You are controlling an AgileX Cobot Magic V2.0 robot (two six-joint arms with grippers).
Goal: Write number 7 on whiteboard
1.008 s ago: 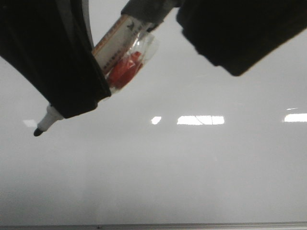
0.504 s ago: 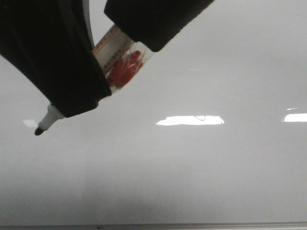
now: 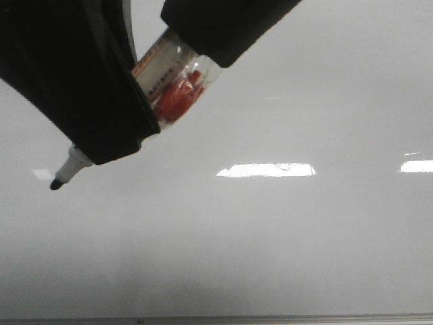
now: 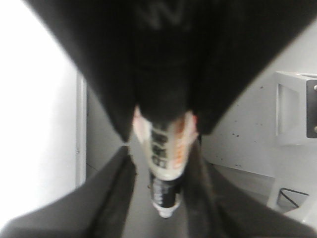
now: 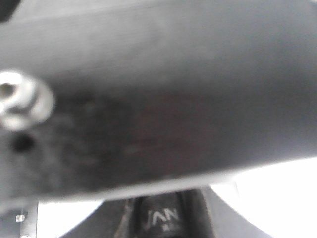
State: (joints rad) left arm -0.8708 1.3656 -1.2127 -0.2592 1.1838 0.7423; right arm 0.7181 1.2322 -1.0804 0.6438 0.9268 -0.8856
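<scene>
Clamped around a marker (image 3: pixel 172 84), the left hand (image 3: pixel 88 108) fills the upper left of the front view as a large black mass. Its fingers (image 4: pixel 106 99) press against both sides of the barrel in the left wrist view. The marker runs slantwise through this hand: its clear barrel with a red insert and an orange-and-white label shows above the hand, and its white nose and black tip (image 3: pixel 57 183) stick out below, toward the lower left. Whether the tip touches the board or hangs just off it cannot be told.

A second black hand, the right hand (image 3: pixel 223 27), sits over the upper end of the barrel at the top of the front view; whether it grips the marker or merely covers it cannot be told, and the right wrist view is only a blurred dark body with a bolt (image 5: pixel 22 99).

Beneath and behind both hands lies the whiteboard (image 3: pixel 284 244), a glossy pale grey surface with bright reflections and a thin grey frame edge (image 3: pixel 270 318) along the bottom. No stroke of the number 7 shows beside the tip.
</scene>
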